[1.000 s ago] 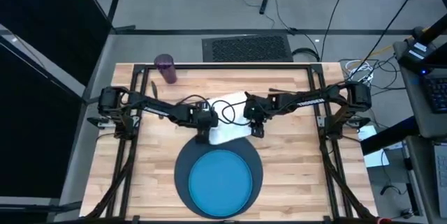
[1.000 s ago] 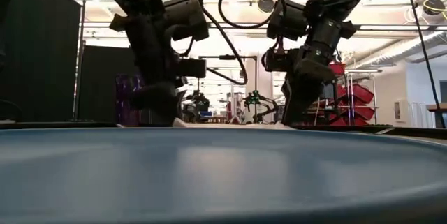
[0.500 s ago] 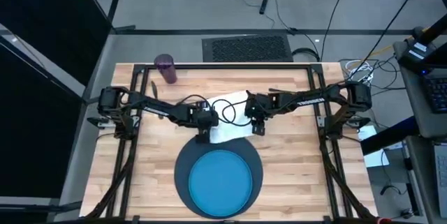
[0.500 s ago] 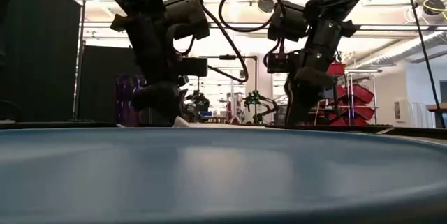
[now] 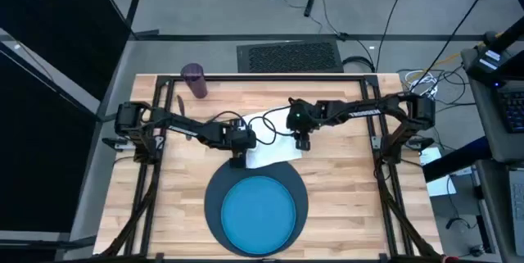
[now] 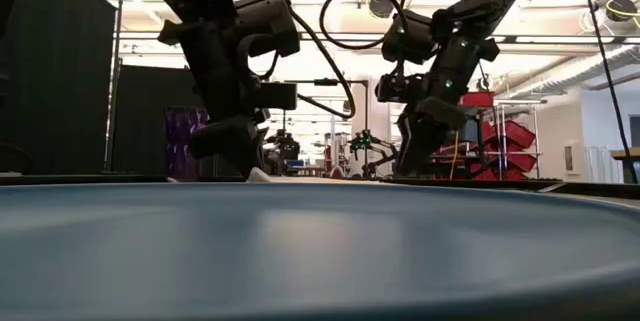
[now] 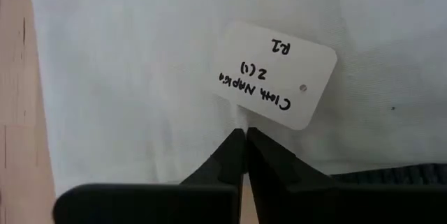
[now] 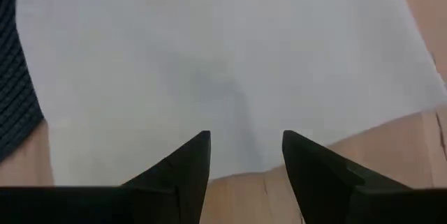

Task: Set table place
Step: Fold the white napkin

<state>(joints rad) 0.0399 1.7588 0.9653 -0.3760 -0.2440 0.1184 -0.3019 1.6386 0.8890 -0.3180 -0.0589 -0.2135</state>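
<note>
A purple cup (image 5: 194,80) stands near the table's (image 5: 344,189) far left corner. At the table's middle, the left gripper (image 7: 244,135), jaws pinched together, holds the white napkin (image 5: 270,138), whose long axis slants toward the far edge. The right gripper (image 8: 244,147), jaws parted and empty, hovers over the napkin's right side. The blue plate (image 5: 258,212) rests on the mat (image 5: 214,183) by the near edge.
</note>
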